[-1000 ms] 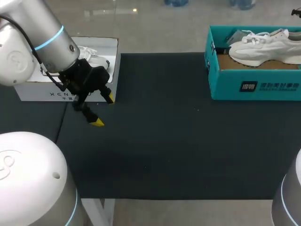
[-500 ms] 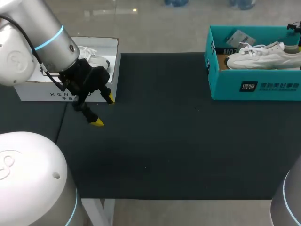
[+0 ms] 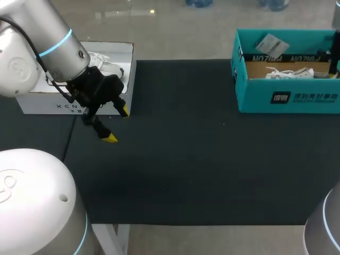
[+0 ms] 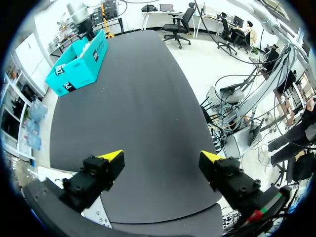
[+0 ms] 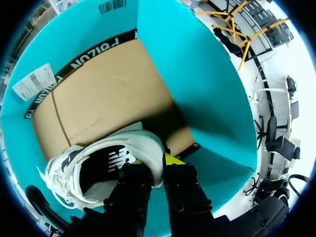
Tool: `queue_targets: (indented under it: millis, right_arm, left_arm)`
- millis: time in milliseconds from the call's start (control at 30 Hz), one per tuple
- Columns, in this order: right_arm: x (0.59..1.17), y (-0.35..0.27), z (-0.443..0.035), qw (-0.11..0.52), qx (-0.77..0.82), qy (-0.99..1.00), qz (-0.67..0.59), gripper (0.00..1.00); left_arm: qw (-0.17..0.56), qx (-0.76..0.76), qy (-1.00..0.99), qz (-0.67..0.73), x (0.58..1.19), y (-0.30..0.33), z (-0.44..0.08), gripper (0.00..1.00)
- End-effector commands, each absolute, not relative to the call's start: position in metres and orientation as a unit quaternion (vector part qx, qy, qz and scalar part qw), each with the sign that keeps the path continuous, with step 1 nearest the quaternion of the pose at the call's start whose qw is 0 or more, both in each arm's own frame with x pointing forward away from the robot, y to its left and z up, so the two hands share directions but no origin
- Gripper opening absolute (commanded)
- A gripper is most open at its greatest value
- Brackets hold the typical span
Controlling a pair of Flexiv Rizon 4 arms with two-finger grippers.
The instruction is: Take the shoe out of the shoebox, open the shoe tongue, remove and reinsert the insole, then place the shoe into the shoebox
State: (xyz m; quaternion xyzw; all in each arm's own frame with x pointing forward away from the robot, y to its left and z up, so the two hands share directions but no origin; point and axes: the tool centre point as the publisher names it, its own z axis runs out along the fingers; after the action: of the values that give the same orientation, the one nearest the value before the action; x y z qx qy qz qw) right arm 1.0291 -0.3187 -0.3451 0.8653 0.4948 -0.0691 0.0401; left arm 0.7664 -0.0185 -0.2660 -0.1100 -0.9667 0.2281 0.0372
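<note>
Looking down on a dark worktop [image 3: 186, 159], matte, filling most of the head view. Entering from nine o'clock, left arm [image 3: 48, 48], hanging over the worktop's ten o'clock corner. Left jaws: spread wide, yellow fingertips [image 4: 112, 155] well apart, gripping nothing, only mat under them. Of the right arm [image 3: 325, 227], the base at five o'clock and the gripper at the right edge, reaching into the teal box. At two o'clock, teal shoebox [image 3: 287, 98], lidless and upright, with a brown cardboard floor. At ten o'clock, white shoebox [image 3: 69, 106], partly hidden behind the left arm, holding a second shoe [image 3: 109, 68]. Lying low inside the teal shoebox, white shoe [image 5: 140, 145], laces at its nine o'clock end, barely clearing the wall from the head camera. Right jaws: down in that box, clamped on the white shoe at the heel collar, one finger inside the opening, the other outside against the heel. Lying at the teal shoebox's eleven o'clock corner, small paper tag [image 3: 270, 42].
</note>
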Motion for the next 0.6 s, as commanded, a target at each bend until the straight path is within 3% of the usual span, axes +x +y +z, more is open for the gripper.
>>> queue_targets:
  millis: [33,300,333,367,600]
  right_arm:
    - [1.028,-0.317,-0.357,0.039,0.867,0.492,-0.07,0.0]
    - [1.021,-0.315,-0.363,0.027,0.871,0.486,-0.066,0.0]
    - [1.019,-0.313,-0.359,0.029,0.873,0.482,-0.063,0.44]
    - [1.018,-0.313,-0.355,0.03,0.874,0.482,-0.059,1.0]
    - [1.019,-0.305,-0.301,0.053,0.871,0.487,-0.029,1.0]
  left_arm:
    - [0.037,-0.11,-0.967,0.227,0.767,-0.018,-0.266,1.0]
    - [0.037,-0.11,-0.967,0.227,0.767,-0.018,-0.266,1.0]
    - [0.037,-0.11,-0.967,0.227,0.767,-0.018,-0.266,1.0]
    - [0.037,-0.11,-0.967,0.227,0.767,-0.018,-0.266,1.0]
    - [0.037,-0.11,-0.967,0.227,0.767,-0.018,-0.266,1.0]
